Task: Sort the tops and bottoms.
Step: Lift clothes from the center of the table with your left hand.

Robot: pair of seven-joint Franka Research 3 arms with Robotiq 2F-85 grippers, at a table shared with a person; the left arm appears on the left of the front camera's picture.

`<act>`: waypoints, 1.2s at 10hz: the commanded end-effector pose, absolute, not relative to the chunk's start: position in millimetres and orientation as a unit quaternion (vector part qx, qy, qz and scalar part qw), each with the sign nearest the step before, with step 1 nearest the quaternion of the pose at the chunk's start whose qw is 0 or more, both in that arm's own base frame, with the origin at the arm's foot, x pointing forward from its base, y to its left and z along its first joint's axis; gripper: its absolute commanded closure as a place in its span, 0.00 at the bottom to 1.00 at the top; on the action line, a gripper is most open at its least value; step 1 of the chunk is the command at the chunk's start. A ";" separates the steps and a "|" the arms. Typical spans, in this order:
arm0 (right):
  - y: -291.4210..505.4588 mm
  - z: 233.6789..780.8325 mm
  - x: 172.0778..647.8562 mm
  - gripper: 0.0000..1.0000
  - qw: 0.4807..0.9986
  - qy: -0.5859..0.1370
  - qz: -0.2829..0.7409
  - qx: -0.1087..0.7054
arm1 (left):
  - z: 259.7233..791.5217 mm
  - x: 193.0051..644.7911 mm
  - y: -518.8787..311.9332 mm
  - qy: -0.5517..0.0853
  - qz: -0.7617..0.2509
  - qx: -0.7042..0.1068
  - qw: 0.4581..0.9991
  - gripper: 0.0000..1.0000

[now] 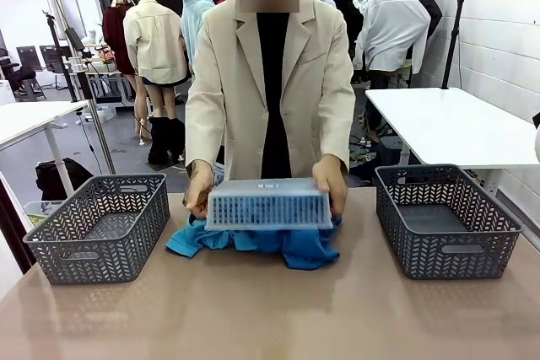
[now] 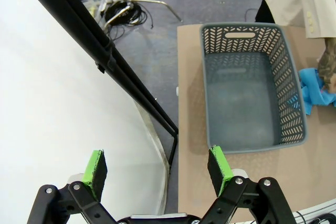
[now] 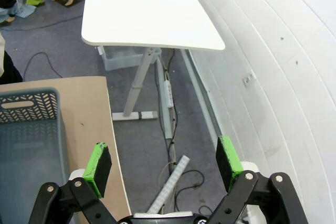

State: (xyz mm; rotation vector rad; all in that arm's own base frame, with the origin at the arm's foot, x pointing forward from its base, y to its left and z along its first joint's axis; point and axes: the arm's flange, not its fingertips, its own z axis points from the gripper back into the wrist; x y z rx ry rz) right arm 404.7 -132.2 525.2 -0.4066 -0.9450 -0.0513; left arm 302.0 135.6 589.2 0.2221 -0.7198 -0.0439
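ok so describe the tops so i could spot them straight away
Look at the tan table, midway between the two grey baskets. There a person holds a pale upturned crate; the tops are the crumpled blue heap bulging from under it, the only cloth on the table.

White-painted brick wall, white side tables, grey floor w/ cables, tan worktop.
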 end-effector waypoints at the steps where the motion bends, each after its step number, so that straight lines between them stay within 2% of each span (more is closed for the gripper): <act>1: -133.6 526.7 403.0 0.00 0.871 -0.448 -0.021 -0.198 | 588.6 304.7 136.6 -0.356 -0.024 0.108 0.928 0.00; 12: -133.6 526.7 403.0 0.00 0.871 -0.448 -0.021 -0.198 | 588.6 304.7 136.6 -0.356 -0.024 0.108 0.928 0.00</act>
